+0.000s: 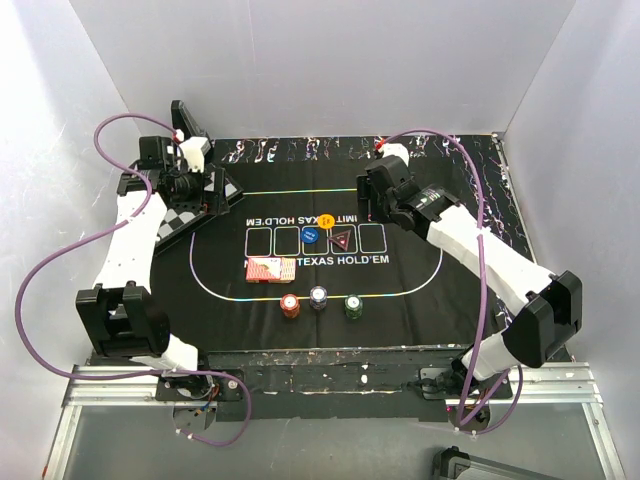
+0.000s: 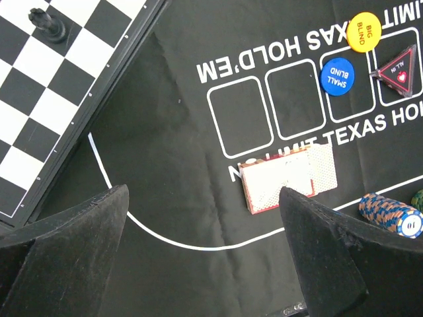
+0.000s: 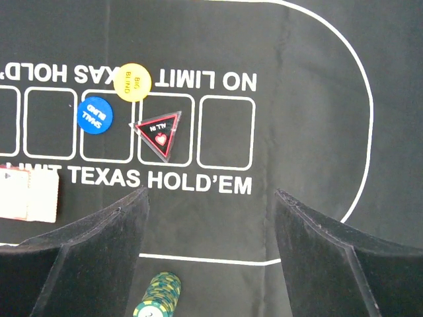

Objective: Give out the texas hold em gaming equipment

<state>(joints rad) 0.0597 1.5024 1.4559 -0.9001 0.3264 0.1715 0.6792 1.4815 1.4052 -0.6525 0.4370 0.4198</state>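
Note:
On the black Hold'em mat (image 1: 420, 290) a deck of red-backed cards (image 1: 271, 270) lies left of centre. In front of it stand a red chip stack (image 1: 290, 306), a grey one (image 1: 319, 297) and a green one (image 1: 353, 305). A blue small-blind button (image 1: 311, 236), an orange big-blind button (image 1: 326, 220) and a dark triangular all-in marker (image 1: 342, 240) sit in the card boxes. My left gripper (image 2: 205, 244) hovers open and empty, the cards (image 2: 287, 178) just beyond its right finger. My right gripper (image 3: 210, 231) hangs open and empty above the mat, the green stack (image 3: 158, 297) by its left finger.
A small black-and-white chessboard (image 1: 185, 215) lies at the mat's left edge under the left arm, a dark pawn (image 2: 49, 25) standing on it. White walls close in the back and both sides. Purple cables loop off both arms.

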